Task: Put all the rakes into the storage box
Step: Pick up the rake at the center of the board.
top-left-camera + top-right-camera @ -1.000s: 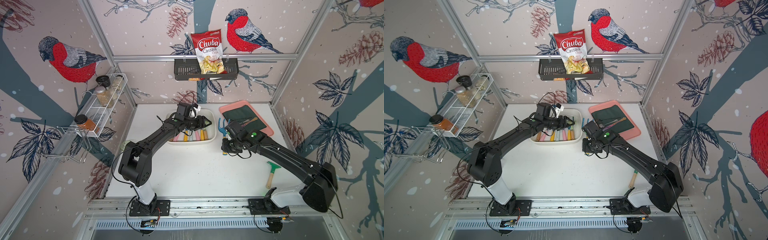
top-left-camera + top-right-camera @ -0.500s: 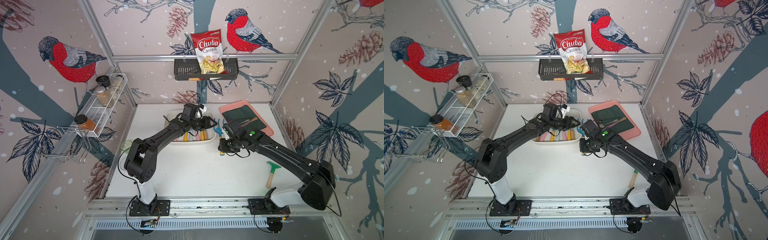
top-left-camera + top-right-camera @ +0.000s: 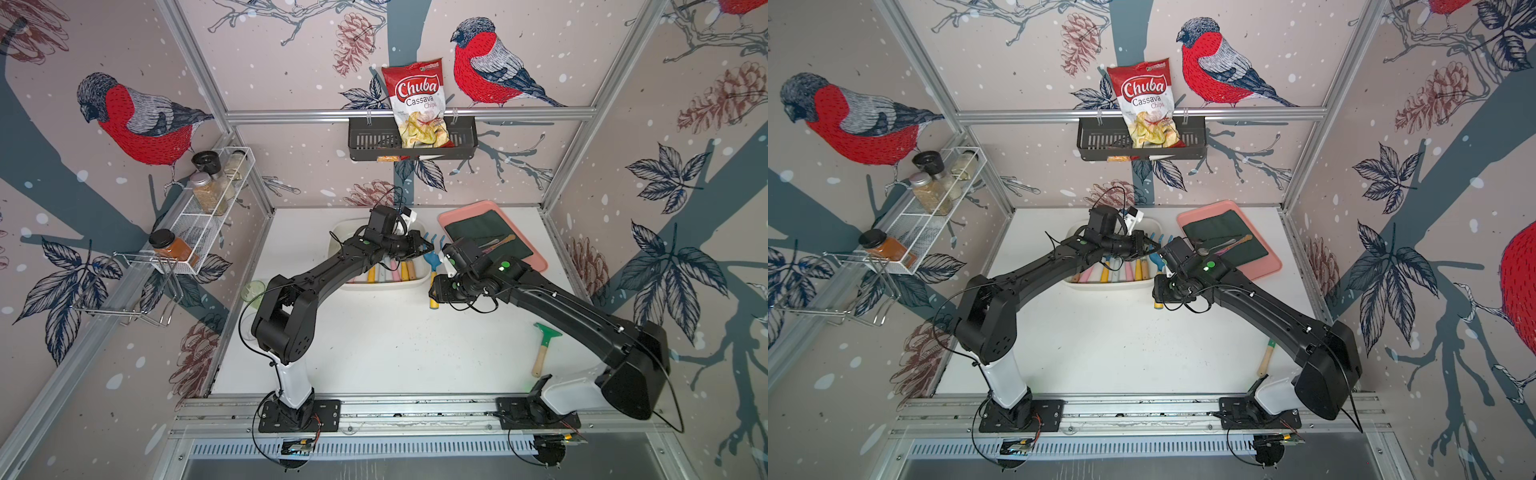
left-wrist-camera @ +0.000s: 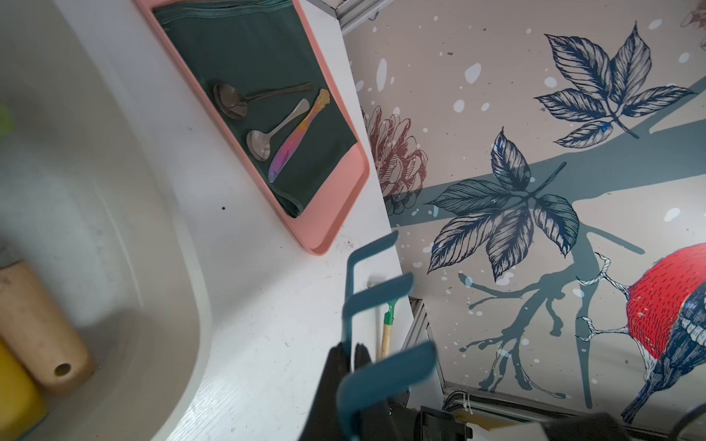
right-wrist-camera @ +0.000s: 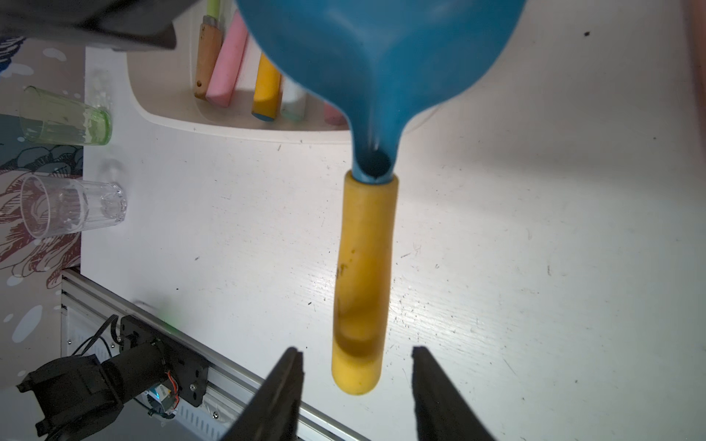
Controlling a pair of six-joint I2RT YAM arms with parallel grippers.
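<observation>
The rake [image 3: 432,261] has a blue pronged head and a yellow handle [image 5: 363,282]. It hangs just off the right end of the white storage box [image 3: 386,286], which holds several coloured tool handles. My left gripper [image 3: 422,248] reaches across the box and is shut on the rake's head; in the left wrist view its black fingers [image 4: 336,366] pinch the blue plate below the prongs [image 4: 376,298]. My right gripper [image 5: 355,355] is open, its fingers standing on either side of the handle's end without touching it.
A pink tray [image 3: 536,259] with green cloth and spoons lies right of the rake. A green-headed tool with a wooden handle [image 3: 544,345] lies near the right arm. Two glasses [image 5: 72,206] stand left of the box. A black basket [image 3: 415,139] hangs on the back wall.
My left gripper moved right from over the box to the rake's head and shut on it. My right gripper opened and let go of the yellow handle.
</observation>
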